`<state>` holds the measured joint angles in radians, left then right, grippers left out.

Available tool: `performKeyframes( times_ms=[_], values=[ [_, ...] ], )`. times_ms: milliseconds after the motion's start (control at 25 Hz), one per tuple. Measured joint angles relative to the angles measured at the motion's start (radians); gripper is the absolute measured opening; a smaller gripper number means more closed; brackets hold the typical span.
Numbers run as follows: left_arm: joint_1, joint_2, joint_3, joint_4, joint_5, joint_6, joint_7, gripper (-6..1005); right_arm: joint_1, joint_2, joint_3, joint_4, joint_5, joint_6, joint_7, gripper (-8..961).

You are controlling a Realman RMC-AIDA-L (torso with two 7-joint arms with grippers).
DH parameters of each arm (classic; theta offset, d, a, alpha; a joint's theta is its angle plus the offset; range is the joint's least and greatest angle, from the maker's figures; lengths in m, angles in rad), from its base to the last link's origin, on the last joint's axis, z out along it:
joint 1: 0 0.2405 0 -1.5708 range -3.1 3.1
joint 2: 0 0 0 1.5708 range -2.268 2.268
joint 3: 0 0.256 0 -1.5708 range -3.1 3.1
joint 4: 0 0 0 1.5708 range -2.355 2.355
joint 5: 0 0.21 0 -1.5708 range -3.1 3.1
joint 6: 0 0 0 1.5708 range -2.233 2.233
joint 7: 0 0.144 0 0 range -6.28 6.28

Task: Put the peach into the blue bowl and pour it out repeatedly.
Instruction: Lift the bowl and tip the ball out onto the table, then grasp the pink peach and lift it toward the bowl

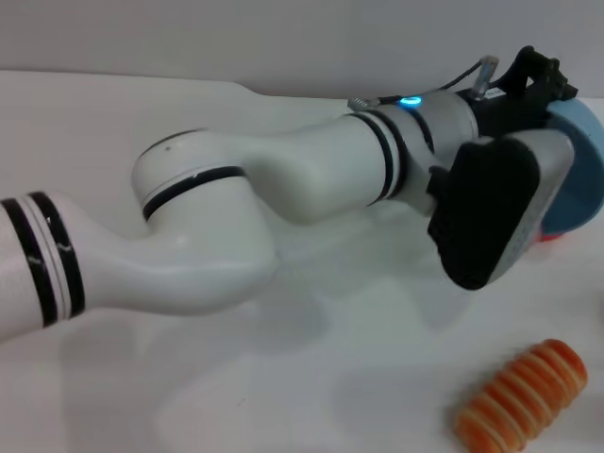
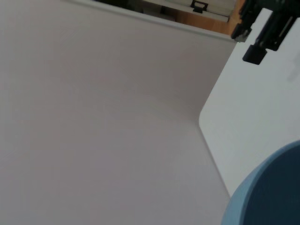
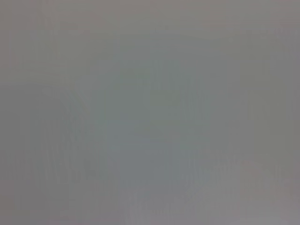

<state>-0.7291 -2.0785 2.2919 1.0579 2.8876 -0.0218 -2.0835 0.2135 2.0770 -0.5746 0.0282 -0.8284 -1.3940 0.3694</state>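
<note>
The left arm (image 1: 236, 203) stretches across the table (image 1: 311, 377) to the bowl (image 1: 580, 170), its gripper (image 1: 528, 160) up against the bowl's side; grip hidden, cannot tell. A bread roll (image 1: 522, 396) lies near, below the bowl. No peach in sight.

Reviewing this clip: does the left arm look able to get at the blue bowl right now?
Probably yes. The left arm's gripper is already right against the blue bowl at the table's far right, with nothing between them. Whether its fingers actually grip the rim is hidden behind the wrist.
</note>
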Motion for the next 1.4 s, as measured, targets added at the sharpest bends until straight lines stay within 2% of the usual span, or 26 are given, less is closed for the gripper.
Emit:
performKeyframes(
  times_ms=[200, 320, 480, 560, 600, 640, 800, 880, 1000, 1080, 1200, 1280, 1400],
  values=[
    [0.006, 0.000, -0.006, -0.021, -0.016, -0.011, -0.002, -1, 0.007, 0.001, 0.006, 0.010, 0.000, -0.001, 0.000, 687],
    [0.008, 0.000, -0.023, -0.043, -0.074, -0.033, -0.038, -2, 0.015, 0.001, 0.061, 0.027, 0.000, -0.001, 0.011, 687],
    [0.014, 0.000, -0.042, -0.074, -0.224, -0.092, -0.098, -2, 0.025, -0.002, 0.184, 0.058, -0.001, 0.015, 0.162, 687],
    [0.012, 0.000, -0.058, -0.094, -0.325, -0.111, -0.152, -2, 0.027, -0.006, 0.189, 0.050, -0.018, 0.048, 0.283, 687],
    [0.009, 0.000, -0.086, -0.116, -0.427, -0.112, -0.210, -2, 0.029, -0.008, 0.181, 0.039, -0.040, 0.068, 0.343, 687],
    [0.009, 0.000, -0.086, -0.116, -0.427, -0.112, -0.210, -1, 0.030, -0.010, 0.169, 0.020, -0.069, 0.083, 0.400, 687],
    [0.004, 0.004, -0.186, -0.146, -0.650, -0.041, -0.349, -1, 0.030, -0.011, 0.126, -0.093, -0.281, 0.090, 0.618, 687],
    [0.001, 0.008, -0.219, -0.159, -0.711, -0.006, -0.393, -1, 0.036, -0.012, 0.100, -0.165, -0.427, 0.076, 0.741, 687],
    [-0.001, 0.008, -0.312, -0.174, -0.735, 0.099, -0.432, -1, 0.063, -0.015, 0.057, -0.289, -0.681, 0.077, 0.982, 686],
    [-0.029, 0.008, -0.397, -0.208, -0.736, 0.200, -0.462, -1, 0.091, -0.020, 0.046, -0.346, -0.857, 0.078, 1.132, 686],
    [-0.086, 0.012, -0.472, -0.288, -0.736, 0.291, -0.517, -2, 0.153, -0.023, 0.028, -0.387, -1.092, 0.074, 1.315, 686],
    [-0.093, 0.013, -0.506, -0.309, -0.737, 0.316, -0.528, -2, 0.171, -0.022, 0.019, -0.391, -1.134, 0.079, 1.349, 686],
    [-0.086, 0.012, -0.509, -0.304, -0.738, 0.315, -0.528, -2, 0.228, -0.018, -0.010, -0.393, -1.253, 0.105, 1.426, 686]
  ],
)
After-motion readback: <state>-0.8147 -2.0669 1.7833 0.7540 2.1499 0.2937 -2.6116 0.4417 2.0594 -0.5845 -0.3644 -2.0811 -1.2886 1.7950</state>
